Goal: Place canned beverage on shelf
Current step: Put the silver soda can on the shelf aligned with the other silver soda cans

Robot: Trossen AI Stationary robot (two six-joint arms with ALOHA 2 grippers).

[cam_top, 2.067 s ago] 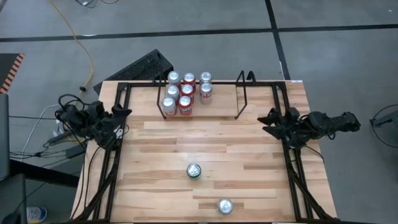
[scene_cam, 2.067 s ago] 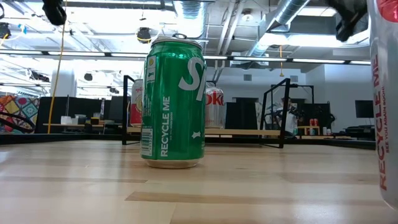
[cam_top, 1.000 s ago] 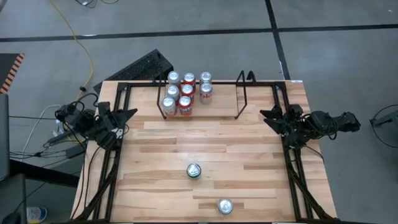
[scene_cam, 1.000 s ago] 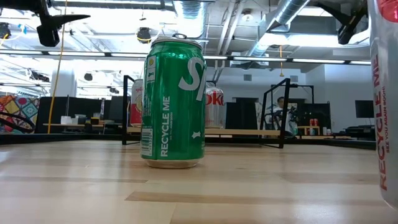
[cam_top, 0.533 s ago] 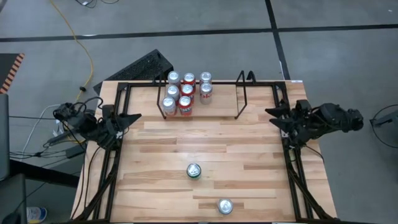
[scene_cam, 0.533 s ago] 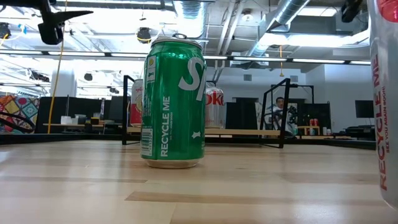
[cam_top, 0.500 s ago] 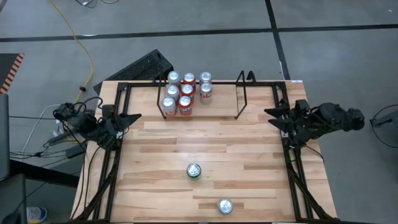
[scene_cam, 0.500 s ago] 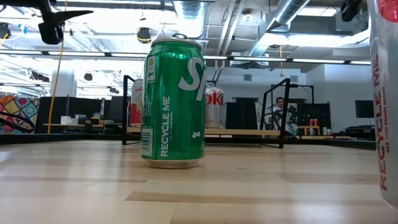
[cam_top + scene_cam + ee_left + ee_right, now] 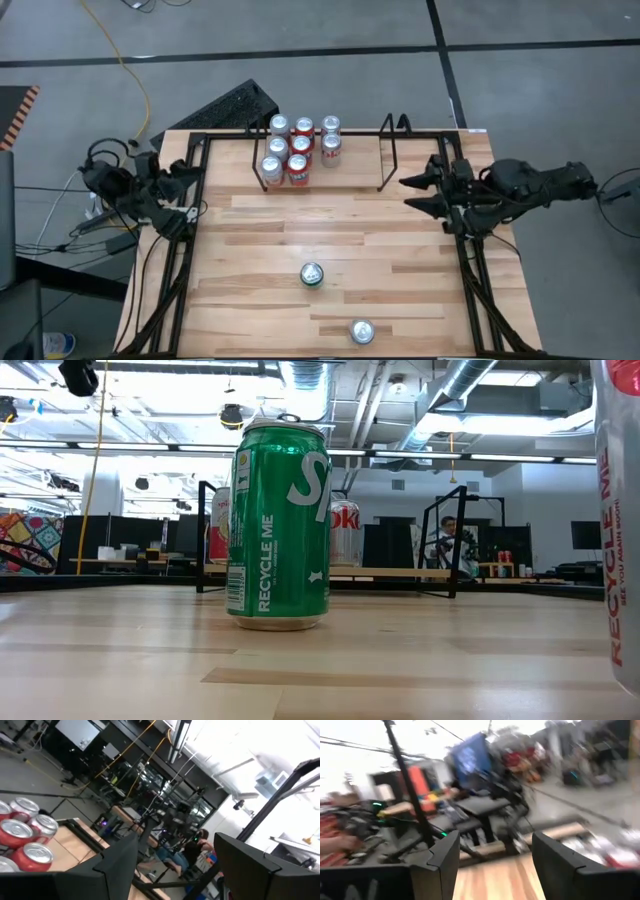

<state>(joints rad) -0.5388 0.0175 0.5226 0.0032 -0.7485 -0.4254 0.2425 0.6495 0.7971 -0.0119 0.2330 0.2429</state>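
Green can (image 9: 312,274) upright on bare wood near the middle of the table (image 9: 260,250), toward its front edge; same can looming large in the low view, "RECYCLE ME" down its side. Second, silver-topped can (image 9: 361,331) upright close to the front edge, apart from the green one. Black wire shelf (image 9: 391,150) along the far edge, with eight red and silver cans (image 9: 299,147) clustered at its left end and the right part of its wood floor bare. Left gripper (image 9: 181,192) poised at the table's left edge, fingers spread, holding nothing. Right gripper (image 9: 417,193) just inside the right edge, near the shelf's right end, fingers likewise parted and empty. Person (image 9: 447,542) visible beyond the far edge in the low view.
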